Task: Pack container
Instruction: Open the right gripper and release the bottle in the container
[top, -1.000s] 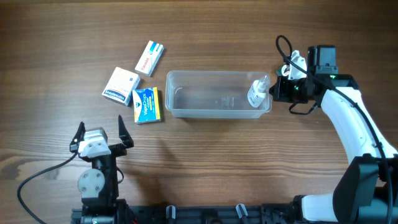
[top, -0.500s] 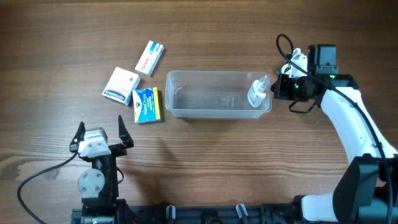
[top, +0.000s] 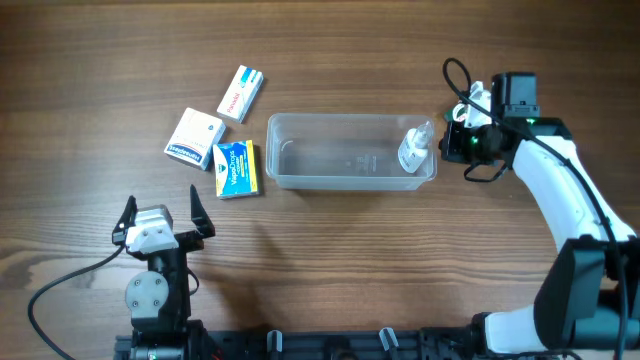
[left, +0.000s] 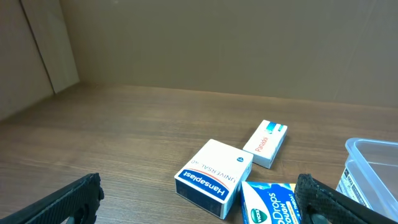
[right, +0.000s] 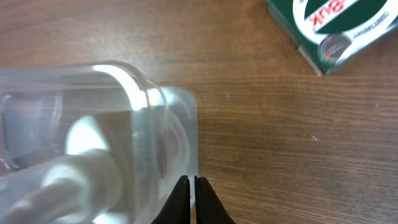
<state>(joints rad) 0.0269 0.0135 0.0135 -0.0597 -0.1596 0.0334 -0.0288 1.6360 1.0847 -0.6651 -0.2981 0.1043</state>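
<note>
Right claw edged back, clear rimmed container

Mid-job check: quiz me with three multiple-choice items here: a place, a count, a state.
1. Where is the small white plastic bottle? A) inside the clear rectangular plastic container, right end; B) outside it, on the left; C) in a gripper.
2. How many small cardboard boxes lie left of the container? A) one; B) three; C) five.
3. The left gripper is: A) shut on a box; B) shut, empty; C) open, empty.
Key: 1A, it shows at the right-end wall; 2B, three visible overhead; 3C, jaws spread, nothing between.
</note>
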